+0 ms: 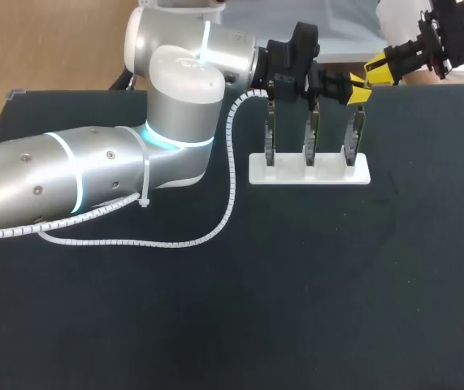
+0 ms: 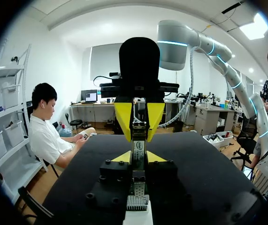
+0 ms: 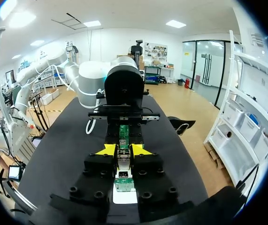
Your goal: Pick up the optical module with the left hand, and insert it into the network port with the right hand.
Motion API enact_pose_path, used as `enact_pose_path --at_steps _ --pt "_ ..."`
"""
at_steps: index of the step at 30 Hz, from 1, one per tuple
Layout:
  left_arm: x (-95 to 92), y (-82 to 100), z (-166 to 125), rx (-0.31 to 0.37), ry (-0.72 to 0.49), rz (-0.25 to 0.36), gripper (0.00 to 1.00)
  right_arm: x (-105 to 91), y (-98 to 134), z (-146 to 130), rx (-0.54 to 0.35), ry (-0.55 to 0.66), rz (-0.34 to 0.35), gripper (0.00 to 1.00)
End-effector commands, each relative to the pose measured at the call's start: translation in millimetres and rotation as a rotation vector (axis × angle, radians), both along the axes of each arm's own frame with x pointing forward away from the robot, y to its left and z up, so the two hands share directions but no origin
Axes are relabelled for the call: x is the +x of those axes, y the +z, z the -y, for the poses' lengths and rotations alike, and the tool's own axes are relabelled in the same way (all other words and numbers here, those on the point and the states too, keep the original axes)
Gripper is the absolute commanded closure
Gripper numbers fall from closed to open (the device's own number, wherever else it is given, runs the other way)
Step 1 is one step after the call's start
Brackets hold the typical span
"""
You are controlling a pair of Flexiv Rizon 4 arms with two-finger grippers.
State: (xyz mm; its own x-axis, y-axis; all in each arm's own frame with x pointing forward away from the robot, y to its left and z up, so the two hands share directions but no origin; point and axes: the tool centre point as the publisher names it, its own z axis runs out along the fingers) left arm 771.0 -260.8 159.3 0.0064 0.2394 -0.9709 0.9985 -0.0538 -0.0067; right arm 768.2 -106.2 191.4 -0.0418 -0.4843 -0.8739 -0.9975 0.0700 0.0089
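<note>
**Fingers (image 2: 120, 157) of both grippers pinch one optical module (image 2: 138, 149) above the stand**

Fingers with yellow tips close on the module from two sides in each wrist view. In the left wrist view, the left gripper (image 2: 138, 158) has its tips pressed against the module's lower part. Straight ahead of it, the right gripper (image 2: 139, 123) clamps the far end between its two yellow fingers. In the right wrist view, the right gripper's own tips sit tight against the small metal body between them.

From overhead, the left arm (image 1: 93, 175) comes in low from the left with its forearm lying over the black table (image 1: 297, 309). It bends at a raised elbow, and its wrist runs level towards the right. A white coiled cable (image 1: 230, 162) hangs from the wrist and trails back along the arm.

The right arm enters at the upper right corner, with its gripper pointing left and slightly down. The two grippers meet tip to tip, so the module is held in the air between them. This spot is over the right end of a white stand (image 1: 309, 172), which carries three upright grey metal pieces (image 1: 311, 138) in a row.

The module's face bears a small label with a blue mark and fine print below it. The print is too small to read.
</note>
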Motion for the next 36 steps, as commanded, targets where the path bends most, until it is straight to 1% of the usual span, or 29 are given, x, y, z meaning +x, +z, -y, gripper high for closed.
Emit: enact_pose_path --at_steps 1,2,3,25,28,30,32,34,36 --pt "1.8 0.3 0.7 0.001 -0.001 -0.001 0.96 -4.6 -0.4 -1.3 -0.003 -0.005 0.002 1.00" --pt "1.8 0.3 0.7 0.001 -0.001 -0.001 0.64 -4.9 -0.5 -1.3 -0.003 -0.006 0.002 1.00" --pt "1.8 0.3 0.7 0.001 -0.001 -0.001 0.00 -5.2 -0.6 -1.2 -0.001 -0.007 0.001 1.00" --pt "1.8 0.3 0.7 0.001 -0.001 -0.001 0.00 -12.3 2.5 -3.2 0.003 -0.005 0.013 1.00" --pt "1.8 4.3 -2.0 -0.005 0.004 0.014 0.00 -12.8 3.2 -1.3 0.002 -0.010 0.016 1.00" --pt "2.5 6.9 -5.0 0.014 0.008 0.029 0.00 -13.0 3.5 -0.5 0.001 -0.012 0.017 1.00" --pt "2.7 9.6 -8.8 0.048 0.012 0.040 0.00 -13.2 3.7 0.1 0.000 -0.013 0.018 1.00" --pt "2.3 11.2 -11.7 0.107 -0.004 0.063 0.00 -13.2 3.9 0.5 -0.003 -0.013 0.020 1.00" --pt "-1.3 11.3 -14.8 0.145 -0.008 0.065 0.00 -13.0 4.3 1.1 -0.005 -0.014 0.021 1.00"
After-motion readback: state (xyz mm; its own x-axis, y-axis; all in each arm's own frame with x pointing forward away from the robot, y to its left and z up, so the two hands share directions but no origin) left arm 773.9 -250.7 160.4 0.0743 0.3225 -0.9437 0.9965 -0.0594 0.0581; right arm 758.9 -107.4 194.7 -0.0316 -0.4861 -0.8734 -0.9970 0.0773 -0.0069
